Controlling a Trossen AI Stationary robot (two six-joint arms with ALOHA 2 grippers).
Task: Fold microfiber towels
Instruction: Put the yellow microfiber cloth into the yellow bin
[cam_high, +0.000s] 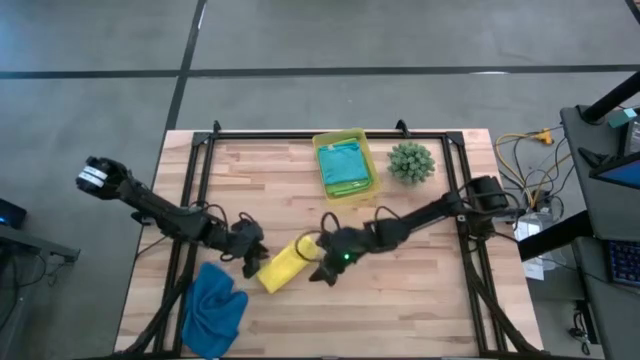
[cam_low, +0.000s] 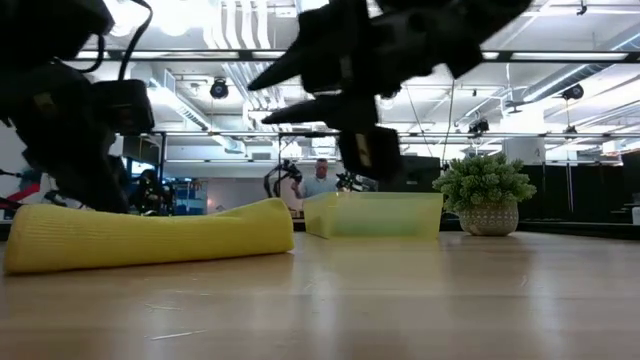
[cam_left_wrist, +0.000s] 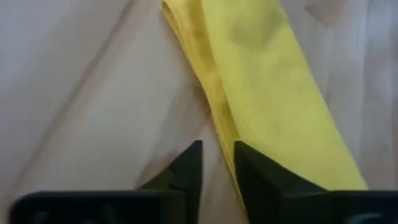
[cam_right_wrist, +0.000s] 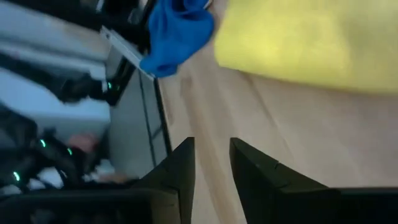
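Yellow towel (cam_high: 283, 265) lies slantwise between both arms; left fingers (cam_left_wrist: 193, 171) narrowly parted at its edge, right fingers (cam_right_wrist: 183, 165) likewise, empty

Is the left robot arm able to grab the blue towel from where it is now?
Probably yes. The blue towel lies crumpled just in front of the left gripper, with only bare table between them. The yellow towel lies off to the side.
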